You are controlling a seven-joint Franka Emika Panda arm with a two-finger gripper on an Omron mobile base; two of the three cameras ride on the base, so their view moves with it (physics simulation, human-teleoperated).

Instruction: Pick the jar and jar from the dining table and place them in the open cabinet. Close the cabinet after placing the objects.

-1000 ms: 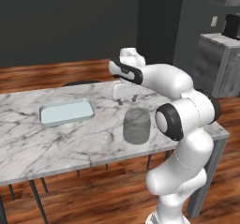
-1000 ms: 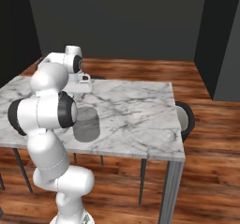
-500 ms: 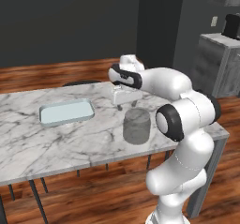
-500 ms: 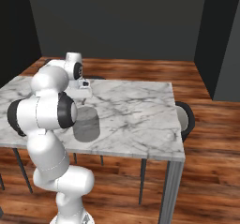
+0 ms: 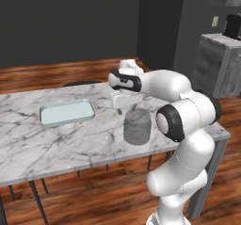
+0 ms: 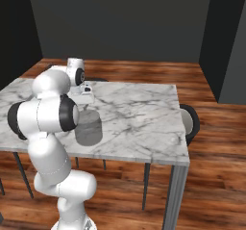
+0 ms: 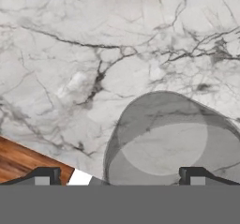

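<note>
Lowered since a second ago, your claw (image 5: 121, 107) hangs released just above the translucent grey jar (image 5: 137, 126), which stands on the marble table (image 5: 56, 144) near its near edge. Nothing is grasped yet; both jars, cabinet placing and door closing remain.

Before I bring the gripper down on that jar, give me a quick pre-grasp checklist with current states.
1. Gripper open: ok, the fingers stand wide apart.
2. Gripper empty: ok, nothing sits between the fingers.
3. Jar upright on the dining table: ok.
4. Gripper centred over the jar: not ok, in the hand view the jar sits off to the right side of the fingers, and in the left base view the gripper hangs behind its far rim.
5. Space around the jar: ok, the tray lies well apart.
6. Second jar located: cannot tell.
</note>
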